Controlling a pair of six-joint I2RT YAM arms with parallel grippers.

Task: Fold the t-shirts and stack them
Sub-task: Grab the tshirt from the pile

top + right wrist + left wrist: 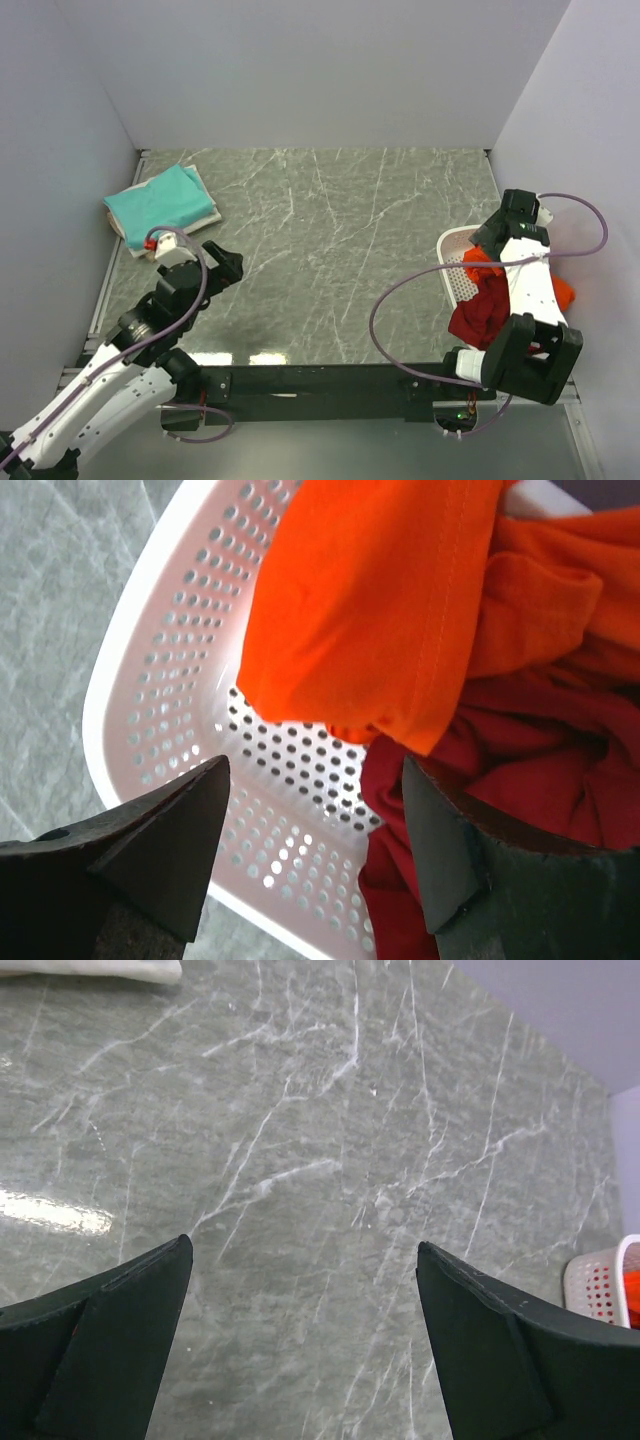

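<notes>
A folded teal t-shirt (158,199) lies on a folded cream t-shirt (205,216) at the table's far left. An orange t-shirt (380,600) and a dark red t-shirt (520,750) lie crumpled in the white perforated basket (180,680); both show in the top view, orange (480,272) and dark red (480,315). My right gripper (315,825) is open and empty, hovering over the basket's inner wall beside the dark red cloth. My left gripper (300,1320) is open and empty above bare marble; in the top view it (228,266) sits just right of the folded stack.
The basket (452,262) stands at the table's right edge, against the right wall. Walls close the table at back, left and right. A corner of the cream shirt (100,970) shows at the top left of the left wrist view, the basket's rim (600,1285) at its right edge.
</notes>
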